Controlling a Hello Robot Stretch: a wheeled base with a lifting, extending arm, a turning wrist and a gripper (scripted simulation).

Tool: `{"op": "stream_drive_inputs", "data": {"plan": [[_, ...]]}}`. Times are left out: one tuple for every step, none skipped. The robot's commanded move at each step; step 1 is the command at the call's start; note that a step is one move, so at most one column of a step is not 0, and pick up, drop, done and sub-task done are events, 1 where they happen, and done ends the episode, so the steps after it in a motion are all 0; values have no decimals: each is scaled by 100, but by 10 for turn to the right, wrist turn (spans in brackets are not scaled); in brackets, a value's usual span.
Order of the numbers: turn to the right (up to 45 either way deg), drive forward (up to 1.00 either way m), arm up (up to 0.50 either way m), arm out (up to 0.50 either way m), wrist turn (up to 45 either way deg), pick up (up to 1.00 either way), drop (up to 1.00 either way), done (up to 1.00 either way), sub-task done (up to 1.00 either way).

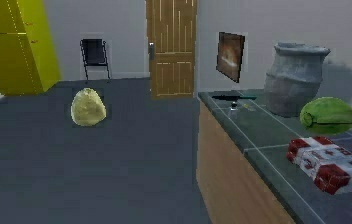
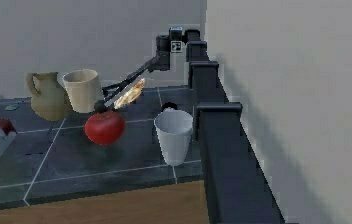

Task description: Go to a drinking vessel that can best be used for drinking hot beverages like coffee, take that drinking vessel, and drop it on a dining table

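A cream mug stands on the dark tiled counter, beside a brown jug. A white tapered cup stands nearer the counter's front, close to the arm's dark bar. The gripper reaches down toward the arm side view's left, and its fingertips end just right of the mug's base. A small yellowish thing lies along the fingers on or above the counter. I cannot tell whether the gripper holds anything.
A red tomato lies below the fingertips. In the forward view the counter carries a grey pot, a green melon and a red and white pack. A yellowish lump lies on open floor before a wooden door.
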Motion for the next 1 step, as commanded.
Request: {"op": "stream_drive_inputs", "data": {"plan": [[0, 0, 0, 0, -240, 0, 0, 0, 0]]}}
